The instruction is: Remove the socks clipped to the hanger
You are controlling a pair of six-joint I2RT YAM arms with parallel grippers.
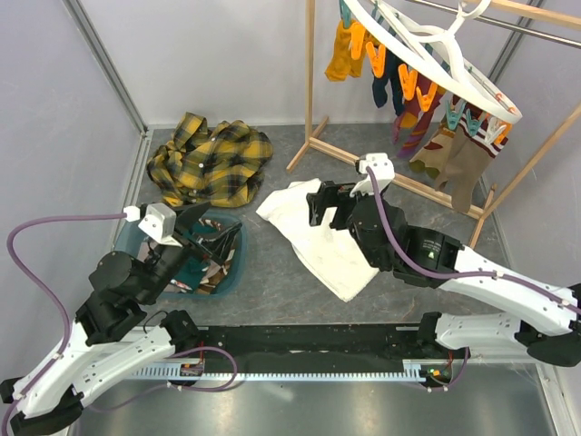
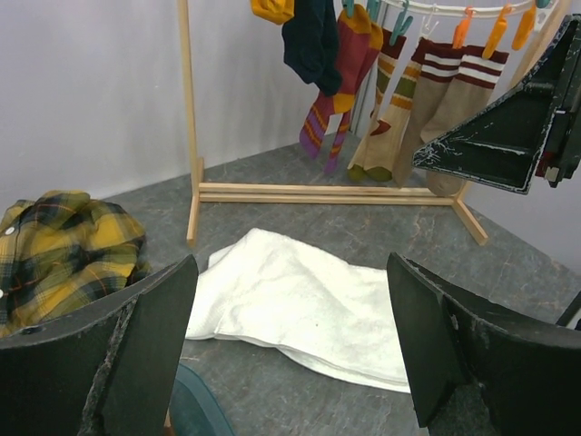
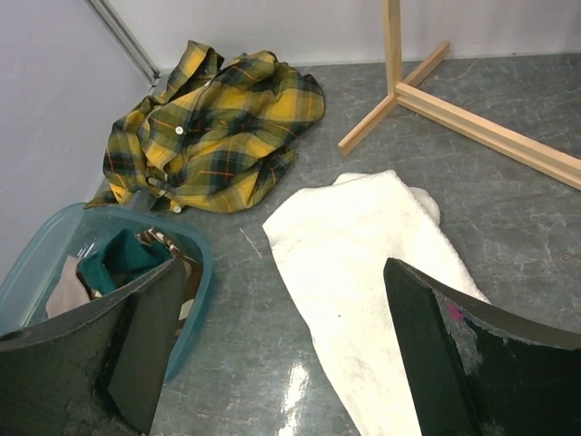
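The white ring hanger (image 1: 434, 38) hangs tilted from the wooden rack at the top right, and its rim shows in the left wrist view (image 2: 472, 11). Several socks are clipped to it: mustard (image 1: 343, 54), navy (image 1: 386, 86), maroon-striped (image 1: 413, 113) and tan (image 1: 463, 163). The left wrist view shows the tan striped socks (image 2: 436, 100) and a maroon one (image 2: 340, 82). My left gripper (image 1: 213, 238) (image 2: 290, 300) is open and empty above a teal bin (image 1: 231, 272). My right gripper (image 1: 327, 204) (image 3: 286, 300) is open and empty over the white towel (image 1: 331, 245), about level with the socks.
The teal bin (image 3: 204, 272) holds several loose socks (image 3: 118, 259). A yellow-black plaid shirt (image 1: 209, 159) lies at the back left. The wooden rack's foot (image 1: 399, 182) crosses the floor behind the towel. Grey walls close in the left side and the back.
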